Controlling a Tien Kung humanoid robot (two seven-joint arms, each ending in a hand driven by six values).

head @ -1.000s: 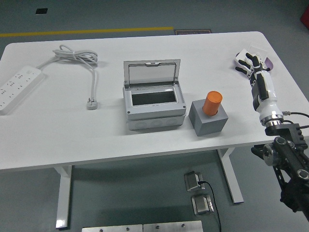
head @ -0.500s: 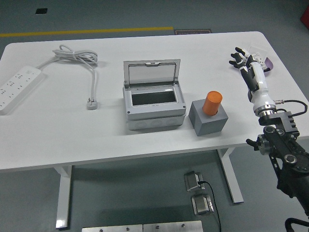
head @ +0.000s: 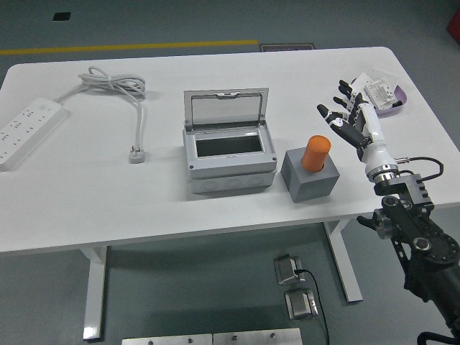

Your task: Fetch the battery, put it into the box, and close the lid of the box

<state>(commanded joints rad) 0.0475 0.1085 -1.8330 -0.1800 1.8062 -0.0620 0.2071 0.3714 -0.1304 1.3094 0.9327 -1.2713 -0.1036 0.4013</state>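
Since a second ago the right robot hand [head: 350, 121] has swung in from the worktop's far right edge toward the middle and now hangs just right of the battery [head: 315, 154], not touching it. Its fingers [head: 330, 114] are spread apart and hold nothing, tips pointing up and left, with the white forearm slanting down to the black arm at the lower right corner.

The orange battery stands upright in a grey block [head: 310, 176], just right of the grey box [head: 230, 159], whose clear lid [head: 226, 109] stands raised at the back. Block and box sit close to the near edge of the worktop [head: 144, 215], with bare room between them and around the hand. A purple-rimmed tray [head: 392, 97] lies behind the hand near the right edge. A power strip [head: 25, 131] and its cable [head: 129, 108] lie far left.
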